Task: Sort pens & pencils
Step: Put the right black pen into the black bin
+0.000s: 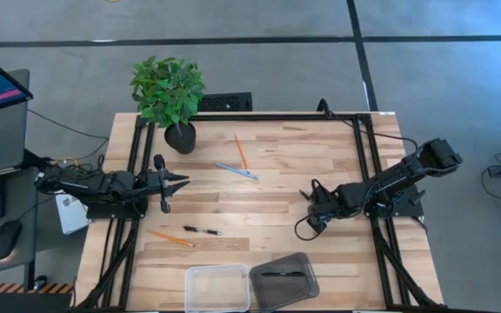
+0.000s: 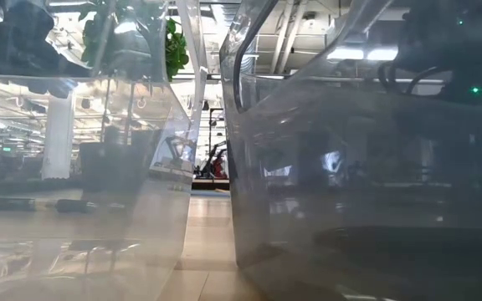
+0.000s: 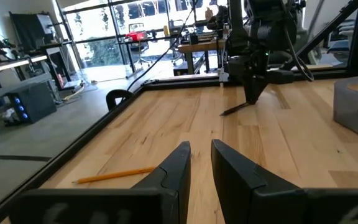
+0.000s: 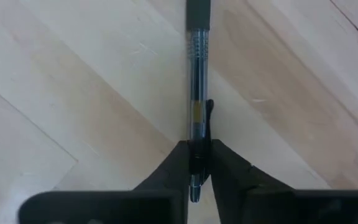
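Observation:
My right gripper (image 1: 311,209) points down at the table's right middle, shut on a pen (image 4: 196,93) with a clear barrel and black grip. Another black pen (image 1: 201,230) lies flat on the wood near the front left, and one more (image 1: 281,274) lies in the grey tray (image 1: 303,291). An orange pencil (image 1: 241,152) and a blue-grey pencil (image 1: 236,170) lie at the far middle. A second orange pencil (image 1: 172,237) lies front left. My left gripper (image 3: 201,155) waits level at the left edge, its fingers a narrow gap apart with nothing between them. My right gripper pinches the pen's barrel at the clip (image 4: 199,134), near one end, between its two fingertips. The fingers come from above and stand across the pen. The pen's long free end (image 3: 224,114) is down at the table top; whether it rests there I cannot tell.
A clear tray (image 1: 217,287) stands beside the grey one at the front edge. A potted plant (image 1: 170,96) stands at the far left. Black frame rails (image 1: 364,117) run along the table's far, left and right sides.

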